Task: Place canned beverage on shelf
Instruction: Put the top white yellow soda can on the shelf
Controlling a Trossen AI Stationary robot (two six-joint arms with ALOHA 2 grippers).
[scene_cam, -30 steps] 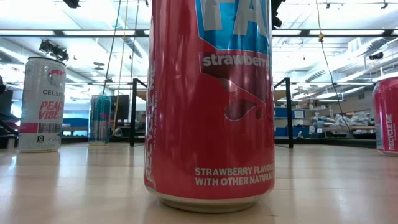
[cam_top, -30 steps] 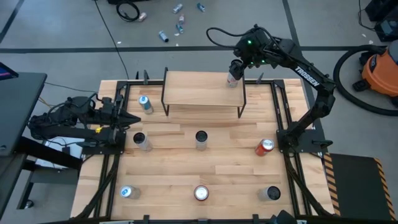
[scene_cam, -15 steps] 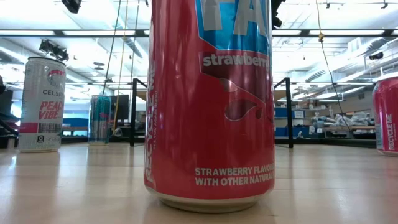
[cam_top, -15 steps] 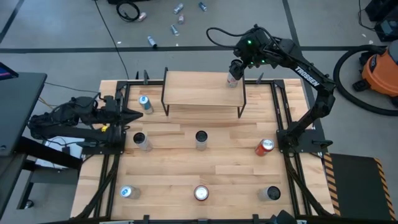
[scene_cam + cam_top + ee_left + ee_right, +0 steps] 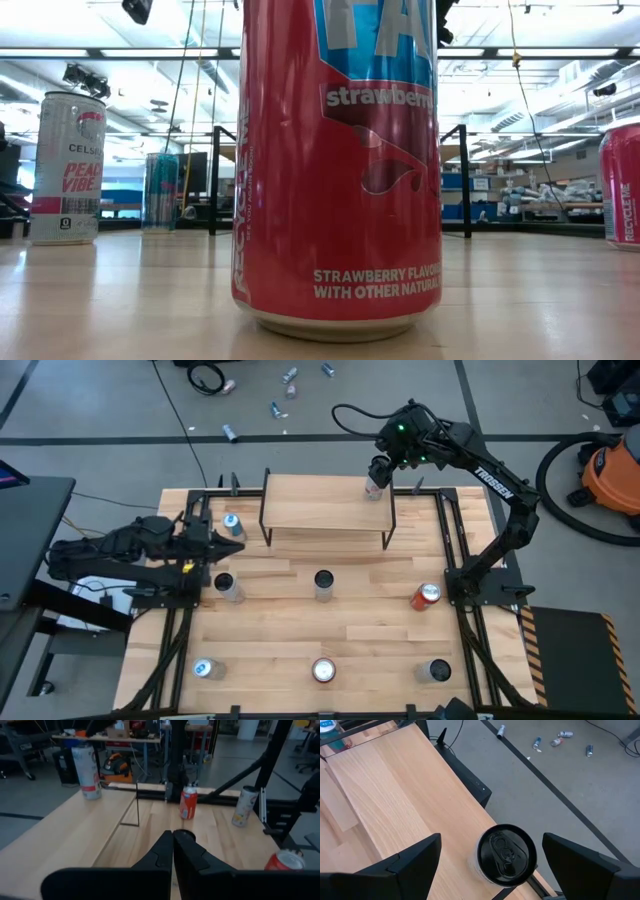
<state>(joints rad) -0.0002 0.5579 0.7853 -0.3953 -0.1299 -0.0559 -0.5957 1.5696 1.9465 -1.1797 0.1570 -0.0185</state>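
A white can with a dark top (image 5: 506, 854) stands upright on the far right corner of the shelf (image 5: 320, 505), a light wooden board on thin black legs. My right gripper (image 5: 377, 472) hovers over it, open. One finger (image 5: 415, 859) stands on either side of the can, clear of it. My left gripper (image 5: 236, 544) is shut with nothing in it. It points level across the table's left part, beside a blue-topped can (image 5: 232, 525). The left wrist view shows the can on the shelf (image 5: 86, 772) far ahead.
Several more cans stand on the table: a red one (image 5: 427, 596) at the right, one in the middle (image 5: 323, 584), one by my left gripper (image 5: 226, 586), three along the near edge. A big red can (image 5: 340, 160) fills the low view. Small things lie on the floor beyond.
My left gripper has gone toward the table's right edge, still shut and with nothing in it. My right gripper has kept still, open over the can on the shelf.
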